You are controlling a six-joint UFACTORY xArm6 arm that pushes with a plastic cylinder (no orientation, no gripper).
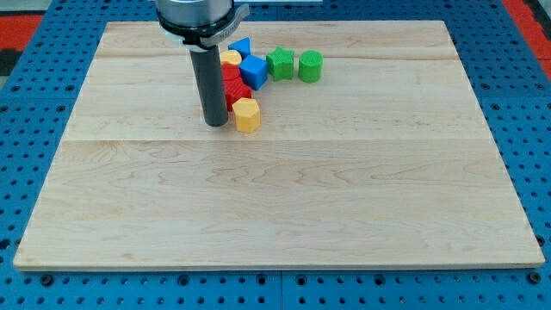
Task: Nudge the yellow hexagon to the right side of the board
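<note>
The yellow hexagon lies on the wooden board, left of centre in the view's upper part. My tip rests on the board just to the left of it, touching or nearly touching its left side. Behind the hexagon is a tight cluster: red blocks, whose shape is partly hidden by the rod, a second yellow block, a blue cube and a smaller blue block.
A green star-like block and a green cylinder sit to the right of the cluster near the board's top edge. A blue perforated table surrounds the board.
</note>
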